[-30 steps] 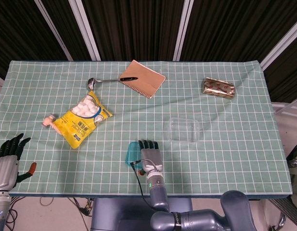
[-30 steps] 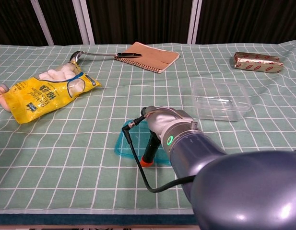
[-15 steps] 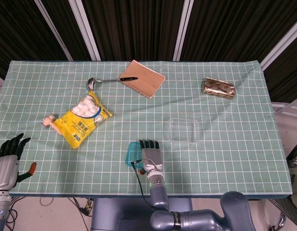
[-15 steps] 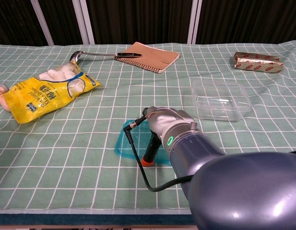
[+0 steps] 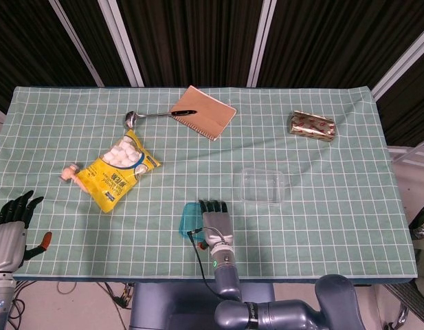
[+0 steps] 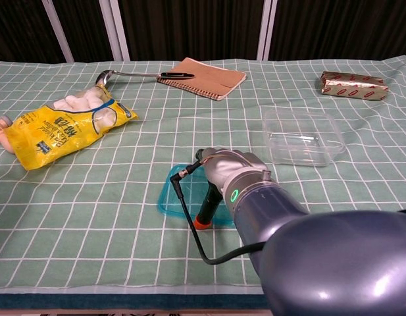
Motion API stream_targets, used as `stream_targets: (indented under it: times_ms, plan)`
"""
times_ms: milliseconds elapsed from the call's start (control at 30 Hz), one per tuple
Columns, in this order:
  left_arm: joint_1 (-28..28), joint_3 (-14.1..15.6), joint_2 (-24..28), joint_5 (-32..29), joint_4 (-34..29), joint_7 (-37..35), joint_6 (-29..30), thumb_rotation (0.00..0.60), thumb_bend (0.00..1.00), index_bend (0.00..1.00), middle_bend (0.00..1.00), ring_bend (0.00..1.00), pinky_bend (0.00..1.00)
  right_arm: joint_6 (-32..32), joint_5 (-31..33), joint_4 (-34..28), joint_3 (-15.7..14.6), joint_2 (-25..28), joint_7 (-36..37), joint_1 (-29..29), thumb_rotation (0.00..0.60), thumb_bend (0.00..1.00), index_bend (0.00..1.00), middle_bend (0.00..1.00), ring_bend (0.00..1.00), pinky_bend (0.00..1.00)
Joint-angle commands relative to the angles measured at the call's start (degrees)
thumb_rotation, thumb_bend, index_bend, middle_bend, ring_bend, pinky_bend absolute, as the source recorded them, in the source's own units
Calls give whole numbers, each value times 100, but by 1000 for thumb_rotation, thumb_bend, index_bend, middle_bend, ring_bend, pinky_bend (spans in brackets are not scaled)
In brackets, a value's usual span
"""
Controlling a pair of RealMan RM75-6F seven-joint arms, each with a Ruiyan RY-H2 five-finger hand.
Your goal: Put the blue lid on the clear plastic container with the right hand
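A yellow snack bag (image 5: 117, 170) lies at the left, a small pale object (image 5: 70, 172) just beside it. A ladle (image 5: 148, 115) touches a brown notebook (image 5: 205, 112). A gold packet (image 5: 312, 126) lies far right.

- My tabletop (image 5: 335, 227) wears a pale green cloth with a white grid.
- The lid (image 6: 172, 196) reads as translucent teal-blue.
- The container (image 5: 262, 186) is clear and colourless.
- My right hand (image 5: 214, 221) is grey with dark fingers, and its thumb tip is orange in the chest view.
- My left hand (image 5: 12, 223) is black over grey, also orange-tipped.
- The snack bag (image 5: 115, 170) is yellow with white pieces and blue lettering.
- The notebook (image 5: 204, 112) is tan.
- The wrapped bar (image 5: 312, 126) is gold with red marks.
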Motion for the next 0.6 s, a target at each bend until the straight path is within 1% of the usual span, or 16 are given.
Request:
stream_targets:
  times_ms: [33,200,367,500,600]
  plan:
    - [1,0,1,-4,-1,-5,0,600,361,132,0,0,0,-20,14,27,1,-16,-15,-1,600,155,0,162,0,0]
    - [0,-3,7,-7,-1,-16,1,600,361,132,0,0,0,-41,30,103,14,-41,-39,-2,600,155,0,193,0,0]
    - [-2,2,7,-13,-5,-16,-9,600,361,132,0,0,0,-57,54,123,30,-28,-86,-10,600,156,0,276,0,0]
    - [-4,-1,12,-29,-13,-20,-16,600,361,132,0,0,0,-105,194,106,67,0,-155,-31,600,155,0,341,0,0]
    - [-4,0,14,-35,-15,-24,-19,600,361,133,0,0,0,-151,252,61,92,32,-152,-52,600,187,0,378,0,0]
